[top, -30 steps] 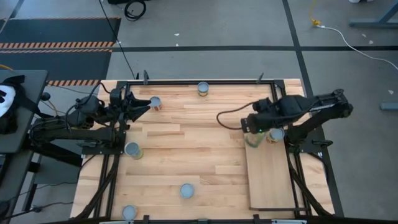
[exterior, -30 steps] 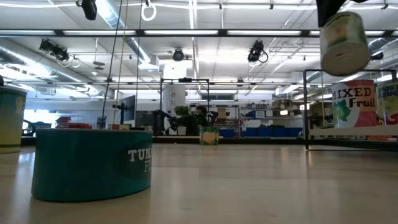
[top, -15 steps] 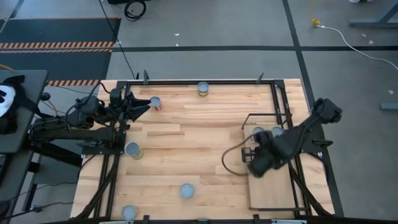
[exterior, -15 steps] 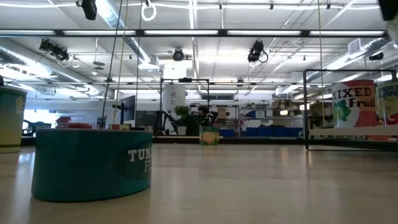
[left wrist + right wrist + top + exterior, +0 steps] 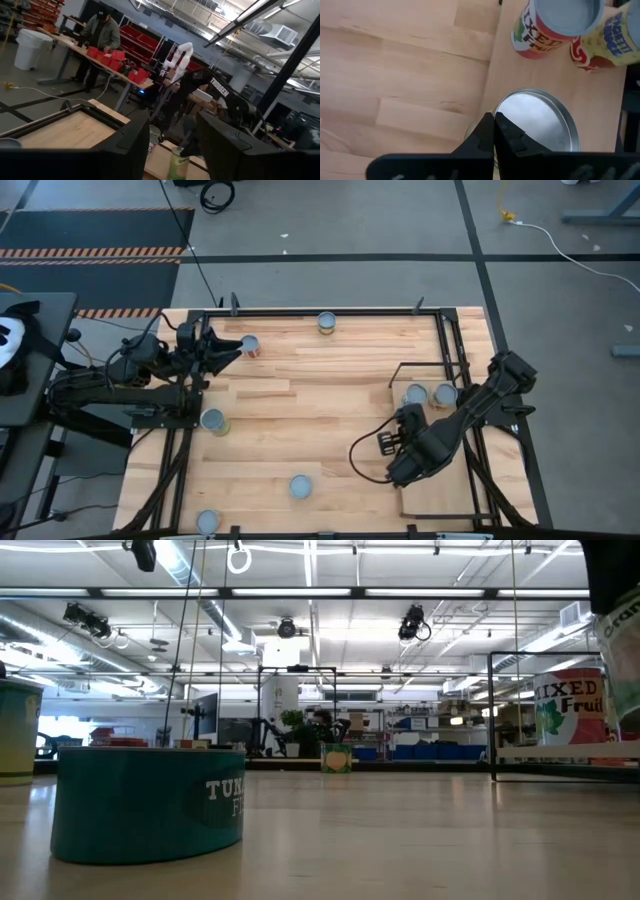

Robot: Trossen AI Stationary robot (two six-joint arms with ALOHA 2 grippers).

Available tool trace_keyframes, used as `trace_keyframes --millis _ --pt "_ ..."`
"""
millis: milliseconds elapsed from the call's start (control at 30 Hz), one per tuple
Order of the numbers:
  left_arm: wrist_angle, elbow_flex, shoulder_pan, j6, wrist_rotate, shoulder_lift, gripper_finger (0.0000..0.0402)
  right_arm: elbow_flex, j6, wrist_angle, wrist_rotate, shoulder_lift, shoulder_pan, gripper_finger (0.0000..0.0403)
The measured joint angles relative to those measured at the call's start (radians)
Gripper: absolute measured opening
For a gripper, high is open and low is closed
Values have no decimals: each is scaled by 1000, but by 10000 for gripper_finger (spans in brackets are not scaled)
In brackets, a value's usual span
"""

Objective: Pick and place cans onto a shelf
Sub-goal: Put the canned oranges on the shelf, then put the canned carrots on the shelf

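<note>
My right gripper (image 5: 400,465) hangs over the left edge of the shelf (image 5: 440,498), a pale board with a black wire frame at its far end. It is shut on a silver-topped can (image 5: 536,125), which shows at the right edge of the low view as the can (image 5: 622,670). Two cans (image 5: 416,394) (image 5: 443,394) stand on their bases at the shelf's far end. My left gripper (image 5: 228,348) waits open at the far left, raised beside a red-labelled can (image 5: 250,345). My right gripper has its shut fingers (image 5: 481,137) at the rim (image 5: 501,106) of the can's top, on one side of the round lid. They come from above, slanting steeply down. The fingertips hide the pinch itself. The can hangs below them in the low view.
Loose cans stand on the planked table at the far edge (image 5: 327,322), at the left (image 5: 213,420), near the front (image 5: 300,486) and at the front left corner (image 5: 207,522). A black frame runs around the table. A person (image 5: 100,35) works at a bench beyond it.
My right gripper has swung from the shelf's far end, by the two standing cans, toward the table's near edge and down, tipping more steeply downward. It carries the can with it and stays shut.
</note>
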Motion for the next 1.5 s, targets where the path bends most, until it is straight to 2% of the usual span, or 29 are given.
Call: trace_keyframes --millis 167,267,433,700,833,967,1100,1200,1333,1500 --pt "0 0 0 -2 67 0 169 0 -38 0 44 -5 1 2" --pt "-1 0 0 -4 100 0 169 0 -114 -1 56 -10 0 2" --pt "-1 0 0 -69 111 0 169 -36 -225 3 67 -18 -1 3" --pt "8 0 -2 -108 152 0 169 -119 -309 -1 90 -113 14 6" --pt "110 0 -33 -108 139 24 169 -164 -356 -1 123 -130 53 10" --pt "221 11 -89 -107 118 113 161 -198 -320 16 132 -131 95 25" --pt "175 97 -148 -86 35 257 150 -216 -306 62 153 -131 141 38" --pt "92 197 -168 -20 14 358 145 -218 -306 60 149 -131 164 40" --pt "-81 380 -169 -21 -30 459 144 -214 -305 55 135 -139 195 45" --pt "-357 643 -212 -10 -155 558 143 -135 -375 29 174 -152 235 72"
